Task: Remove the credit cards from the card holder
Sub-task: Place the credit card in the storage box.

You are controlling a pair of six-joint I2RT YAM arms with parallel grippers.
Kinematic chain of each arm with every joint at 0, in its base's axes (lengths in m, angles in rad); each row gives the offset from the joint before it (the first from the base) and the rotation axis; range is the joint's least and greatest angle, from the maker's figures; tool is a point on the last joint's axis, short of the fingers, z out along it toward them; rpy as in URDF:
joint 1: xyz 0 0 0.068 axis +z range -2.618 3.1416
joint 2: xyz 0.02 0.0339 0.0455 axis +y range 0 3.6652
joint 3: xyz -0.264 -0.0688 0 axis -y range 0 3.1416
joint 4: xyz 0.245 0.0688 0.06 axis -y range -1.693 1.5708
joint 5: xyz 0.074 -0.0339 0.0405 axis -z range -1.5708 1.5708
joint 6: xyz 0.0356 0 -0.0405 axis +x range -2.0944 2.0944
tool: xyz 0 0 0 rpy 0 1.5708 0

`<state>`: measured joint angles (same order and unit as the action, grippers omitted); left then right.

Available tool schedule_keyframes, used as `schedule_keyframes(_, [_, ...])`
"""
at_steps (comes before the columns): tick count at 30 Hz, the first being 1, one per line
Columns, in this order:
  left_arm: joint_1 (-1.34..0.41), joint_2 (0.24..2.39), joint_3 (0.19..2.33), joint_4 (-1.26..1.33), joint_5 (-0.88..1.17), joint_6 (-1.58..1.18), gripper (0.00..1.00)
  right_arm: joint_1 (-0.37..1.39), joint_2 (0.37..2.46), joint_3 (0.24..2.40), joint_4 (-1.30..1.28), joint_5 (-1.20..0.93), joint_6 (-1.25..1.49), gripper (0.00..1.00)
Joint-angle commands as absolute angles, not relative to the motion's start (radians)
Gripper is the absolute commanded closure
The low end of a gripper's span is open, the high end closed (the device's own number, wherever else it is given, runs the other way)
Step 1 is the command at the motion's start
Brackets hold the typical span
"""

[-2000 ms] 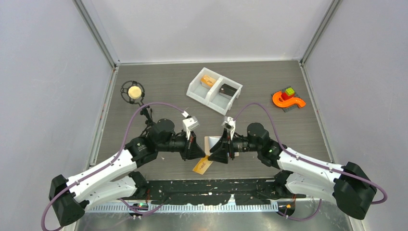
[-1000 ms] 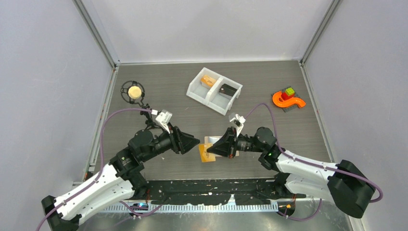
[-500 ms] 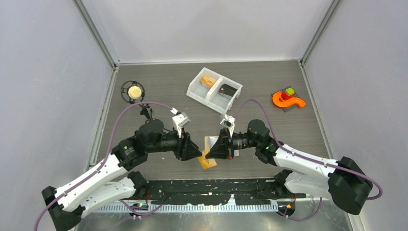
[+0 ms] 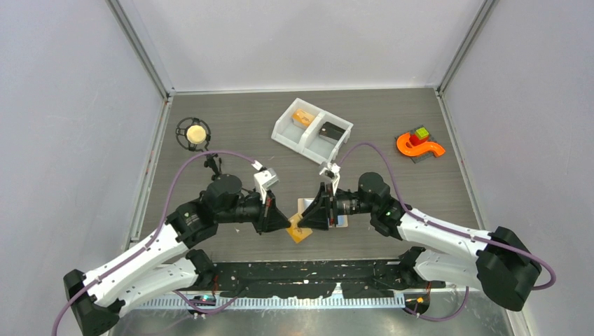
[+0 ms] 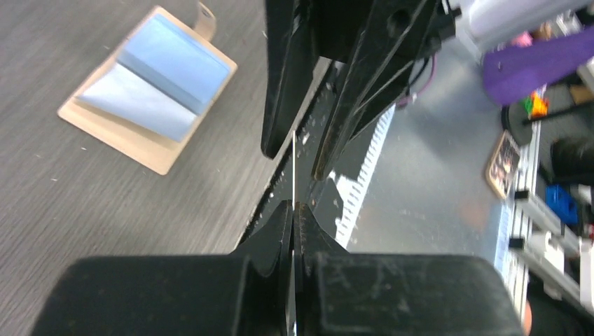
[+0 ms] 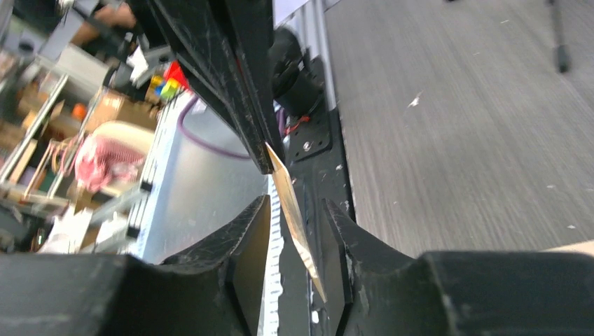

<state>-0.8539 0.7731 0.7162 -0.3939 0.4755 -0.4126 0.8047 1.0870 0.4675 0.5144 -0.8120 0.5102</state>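
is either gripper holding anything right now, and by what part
The left gripper is shut on an orange-tan credit card, pinching one end of it. The right gripper has its jaws open around the opposite end.

The table (image 4: pixel 231 133) is surfaced in dark grey wood-grain laminate, matt and flecked with pale specks. The card holder (image 5: pixel 147 91), in the upper left of the left wrist view, is faced outside with a tan, leather-like matt material and lined with smooth light blue. The credit card (image 6: pixel 294 217) is shown as thin, stiff orange-tan plastic with a slight sheen. The left gripper (image 5: pixel 294 207) and the right gripper (image 6: pixel 295 203) are finished in black matt plastic, scuffed with fine scratches. The bin (image 4: pixel 312 131) is moulded in smooth white plastic.
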Motion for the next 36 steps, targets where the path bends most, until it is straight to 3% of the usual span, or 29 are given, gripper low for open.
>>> schedule_keyframes(1, [-0.815,0.676,0.662,-0.257,0.353,-0.516,1.00,0.792,0.968,0.469,0.585,-0.578,0.646,0.57])
schedule_keyframes(8, [-0.791,0.564,0.546,-0.023,0.224,-0.761,1.00,0.783,0.786,0.411,0.544,-0.324,0.690,0.40])
schedule_keyframes(23, [-0.789,0.561,0.467,0.239,0.135,-0.959,1.00,0.779,0.824,0.363,0.690,-0.224,0.870,0.49])
schedule_keyframes(28, [-0.789,0.577,0.457,0.268,0.119,-0.969,1.00,0.778,0.858,0.351,0.772,-0.247,0.906,0.72])
schedule_keyframes(31, [-0.788,0.573,0.455,0.252,0.091,-0.962,1.00,0.778,0.864,0.335,0.805,-0.239,0.923,0.92])
schedule_keyframes(32, [-0.789,0.569,0.457,0.234,0.078,-0.955,1.00,0.779,0.864,0.334,0.809,-0.235,0.924,0.94])
schedule_keyframes(34, [-0.789,0.552,0.463,0.180,0.057,-0.919,0.87,0.775,0.862,0.343,0.798,-0.228,0.917,0.95])
schedule_keyframes(36, [-0.789,0.527,0.465,0.121,0.034,-0.881,0.58,0.754,0.863,0.371,0.757,-0.231,0.895,0.95])
